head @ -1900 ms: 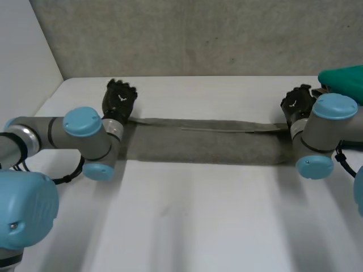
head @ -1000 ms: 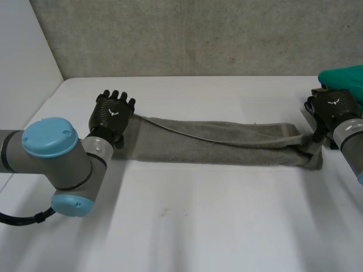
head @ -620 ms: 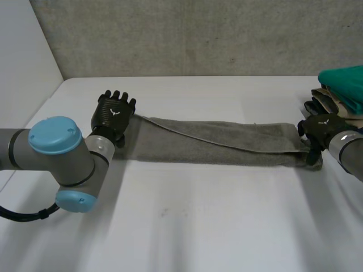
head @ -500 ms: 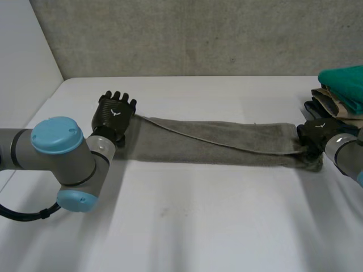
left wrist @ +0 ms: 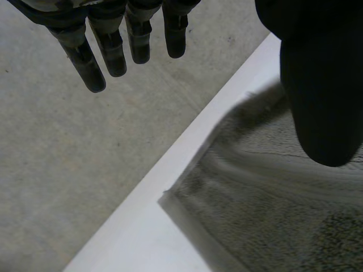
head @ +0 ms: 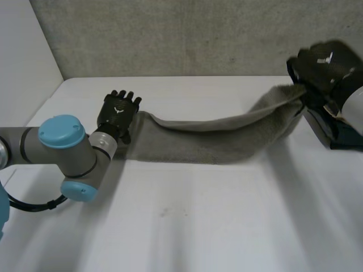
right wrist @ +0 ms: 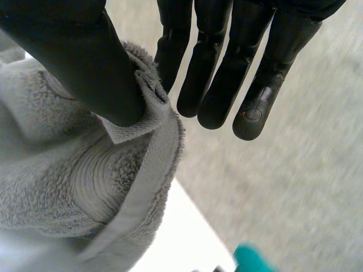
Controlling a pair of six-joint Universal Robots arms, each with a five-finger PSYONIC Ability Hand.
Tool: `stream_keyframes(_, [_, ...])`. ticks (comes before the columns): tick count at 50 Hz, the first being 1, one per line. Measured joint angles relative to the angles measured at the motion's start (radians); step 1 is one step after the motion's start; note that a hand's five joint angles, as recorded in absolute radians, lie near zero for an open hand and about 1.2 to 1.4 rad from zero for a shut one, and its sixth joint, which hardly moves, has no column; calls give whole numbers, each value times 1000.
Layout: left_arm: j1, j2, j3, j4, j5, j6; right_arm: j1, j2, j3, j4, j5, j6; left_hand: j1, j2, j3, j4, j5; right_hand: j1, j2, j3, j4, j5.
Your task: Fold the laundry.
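Two black hands meet one long grey towel [head: 198, 141] lying near the far edge of the white table [head: 198, 226]. At its left end the left hand [head: 118, 109] rests, fingers [left wrist: 108, 51] straight and released. The right hand [head: 324, 62] pinches the right end between thumb and fingers [right wrist: 215, 85], raised above the far right corner.

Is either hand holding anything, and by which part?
The right hand pinches the grey towel by its right end, up above the table. The left hand, fingers straight at the other end, holds nothing.
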Motion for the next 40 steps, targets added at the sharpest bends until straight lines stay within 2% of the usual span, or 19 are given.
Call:
stream_keyframes(10, [2, -78, 48, 35, 57, -47, 59, -209, -25, 40, -40, 15, 0, 0, 0, 0, 0, 0, 0, 0, 0, 0])
stream_keyframes(18, [-18, -101, 94, 82, 60, -72, 125, -290, -56, 75, -47, 19, 0, 0, 0, 0, 0, 0, 0, 0, 0, 0])
stream_keyframes(20, [-29, -107, 107, 86, 62, -82, 132, -306, -61, 79, -47, 20, 73, 52, 51, 53, 45, 0, 0, 0, 0, 0])
stream_keyframes(21, [-37, -113, 115, 87, 65, -88, 133, -312, -62, 81, -46, 20, 347, 308, 286, 290, 279, 0, 0, 0, 0, 0])
stream_keyframes(23, [-49, -120, 126, 85, 70, -94, 133, -325, -66, 83, -44, 21, 605, 533, 526, 513, 496, 0, 0, 0, 0, 0])
stream_keyframes(24, [-54, -123, 131, 83, 70, -96, 132, -327, -66, 85, -43, 21, 856, 756, 744, 756, 732, 0, 0, 0, 0, 0])
stream_keyframes(25, [-58, -125, 134, 81, 69, -97, 130, -328, -66, 87, -42, 22, 937, 852, 838, 853, 828, 0, 0, 0, 0, 0])
stream_keyframes(27, [-62, -125, 137, 78, 62, -97, 127, -326, -65, 90, -41, 23, 966, 973, 956, 975, 919, 0, 0, 0, 0, 0])
stream_keyframes(34, [-13, -51, 101, 72, -45, -71, 70, -240, -51, 128, -35, 14, 966, 990, 980, 996, 920, 0, 0, 0, 0, 0])
stream_keyframes(39, [68, 117, -28, 67, -75, -28, -10, -137, -55, 170, -27, -1, 966, 990, 981, 996, 920, 0, 0, 0, 0, 0])
stream_keyframes(40, [88, 191, -91, 62, -68, -7, -37, -96, -59, 186, -23, -10, 966, 990, 981, 996, 920, 0, 0, 0, 0, 0])
